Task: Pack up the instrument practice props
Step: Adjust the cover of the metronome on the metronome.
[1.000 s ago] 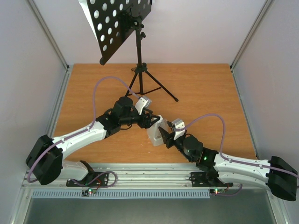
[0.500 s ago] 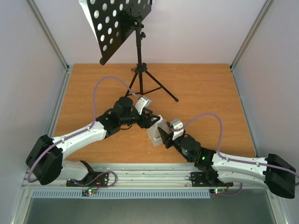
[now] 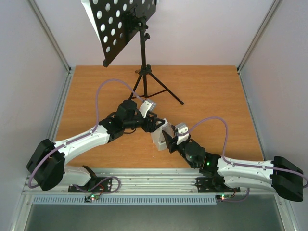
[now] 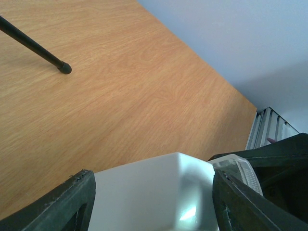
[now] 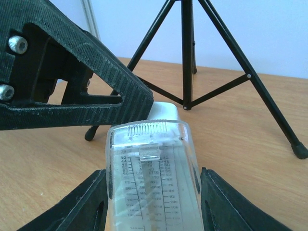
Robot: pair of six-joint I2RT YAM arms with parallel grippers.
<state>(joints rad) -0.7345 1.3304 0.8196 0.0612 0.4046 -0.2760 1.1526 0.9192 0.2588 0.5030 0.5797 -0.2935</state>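
Glossy white plastic metronome (image 3: 158, 138), clear scale-printed front, pinched between matte black ribbed left claw (image 4: 154, 197) and right claw (image 5: 151, 202); wood-grain desk (image 3: 211, 96) below.

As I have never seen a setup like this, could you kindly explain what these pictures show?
These are two robot arms bolted at the near edge of a wooden table. One picture looks down from above and behind them. The other two come from a small camera on each wrist. At the back stands a black tripod music stand, with a white sheet showing at the edge of its holed desk. Nearer the arms is a small white metronome. The left hand and the right hand meet there from opposite sides, and each appears to grip the metronome between its two fingers.
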